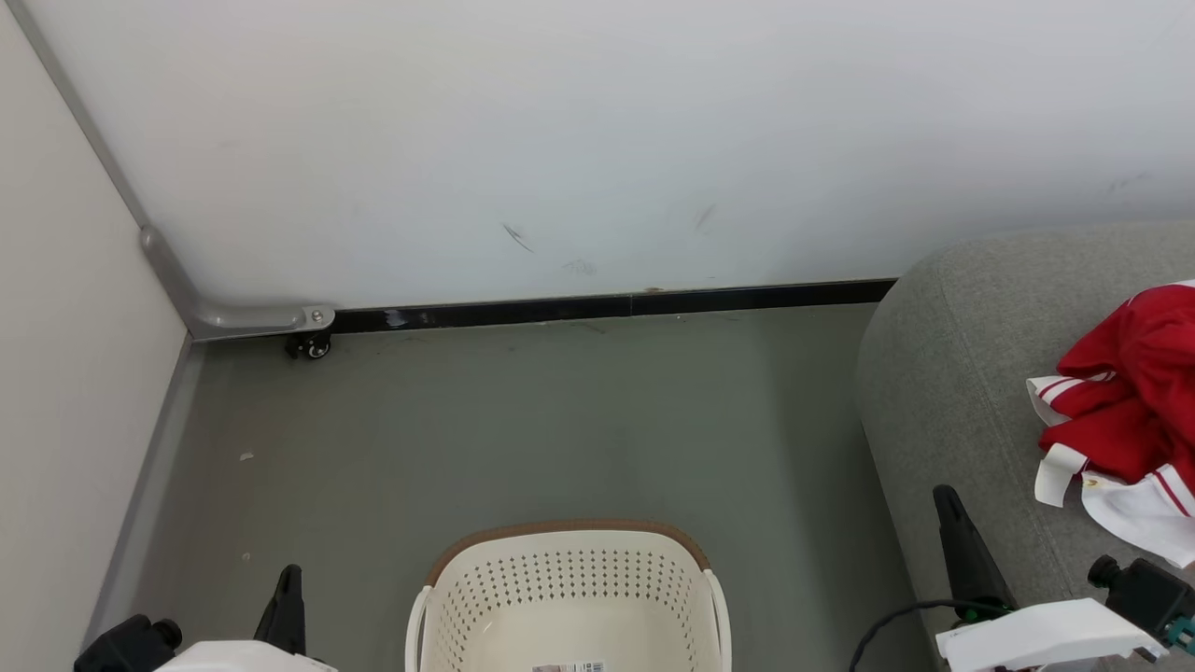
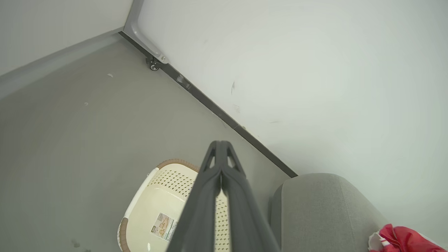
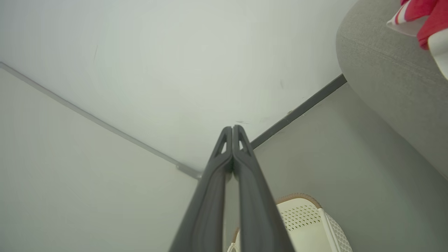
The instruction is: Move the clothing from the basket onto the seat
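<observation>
The cream basket with a brown rim stands on the floor at the bottom middle, with just a paper label on its bare bottom. Red and white clothing lies crumpled on the grey seat at the right. My left gripper is shut with nothing in it, low at the basket's left. My right gripper is also shut with nothing held, in front of the seat's rounded edge. In the wrist views the left gripper and right gripper show fingers pressed together.
A white wall with a black skirting strip runs behind the grey floor. A panel closes the left side, and a small castor sits in the corner.
</observation>
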You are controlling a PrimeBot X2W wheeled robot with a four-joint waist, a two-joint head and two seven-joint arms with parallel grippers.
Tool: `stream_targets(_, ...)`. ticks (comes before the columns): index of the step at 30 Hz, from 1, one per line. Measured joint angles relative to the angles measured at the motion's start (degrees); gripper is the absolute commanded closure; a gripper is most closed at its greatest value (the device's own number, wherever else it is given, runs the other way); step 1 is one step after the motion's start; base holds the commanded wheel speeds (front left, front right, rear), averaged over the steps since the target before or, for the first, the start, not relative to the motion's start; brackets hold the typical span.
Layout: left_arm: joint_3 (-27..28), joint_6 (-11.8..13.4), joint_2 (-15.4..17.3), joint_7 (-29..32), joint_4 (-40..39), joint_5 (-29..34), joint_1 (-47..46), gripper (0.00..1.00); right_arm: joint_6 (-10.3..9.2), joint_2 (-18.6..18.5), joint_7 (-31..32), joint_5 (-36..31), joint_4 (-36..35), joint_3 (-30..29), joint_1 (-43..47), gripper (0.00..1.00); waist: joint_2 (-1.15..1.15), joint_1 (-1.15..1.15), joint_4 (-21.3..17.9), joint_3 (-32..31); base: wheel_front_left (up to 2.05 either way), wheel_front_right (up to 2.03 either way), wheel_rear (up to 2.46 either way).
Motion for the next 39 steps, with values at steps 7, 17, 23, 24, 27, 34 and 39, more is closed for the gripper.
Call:
stream_targets(7,0.9,-1.2,-0.2,1.2,-0.1,-4.5,-0.3,1.0,0.0,-0.2,0.5,4.9,0.0,-0.4,-0.1,1.0,0.0,-0.24,0.2,0.2,0.0,0.0,0.0)
stream_targets(17,1.9,-2.9,-0.6,2.5,-0.2,-10.2,-1.0,1.0,-0.01,-0.4,1.3,11.4,0.0,-1.3,-0.8,1.0,0.0,-0.63,0.5,0.6,0.0,0.0,0.0)
stream_targets(23,2.8,-4.2,-1.0,3.6,-0.3,-14.5,-1.5,1.0,-0.01,-0.6,1.7,16.4,0.0,-1.7,-2.1,1.0,0.0,-0.82,0.7,1.0,0.0,0.0,0.0)
stream_targets(24,3.0,-4.4,-1.0,3.8,-0.3,-15.2,-1.6,1.0,-0.01,-0.7,1.8,17.1,0.0,-1.8,-2.3,1.0,0.0,-0.84,0.8,1.1,0.0,0.0,0.0)
stream_targets(27,3.4,-4.9,-1.1,4.3,-0.3,-17.2,-1.7,1.0,-0.01,-0.7,2.3,19.1,0.0,-1.9,-2.4,1.0,0.0,-0.87,0.9,1.2,0.0,0.0,0.0)
stream_targets(34,4.1,-6.0,-1.8,5.3,-0.5,-21.5,-2.7,1.0,-0.01,-1.0,2.8,24.2,0.0,-2.5,-2.5,1.0,0.0,-0.91,1.1,1.5,0.0,0.0,0.0)
stream_targets(39,4.8,-6.9,-2.0,6.1,-0.5,-24.7,-2.9,1.0,-0.01,-1.2,3.0,27.6,0.0,-3.0,-3.0,1.0,0.0,-0.92,1.2,1.6,0.0,0.0,0.0)
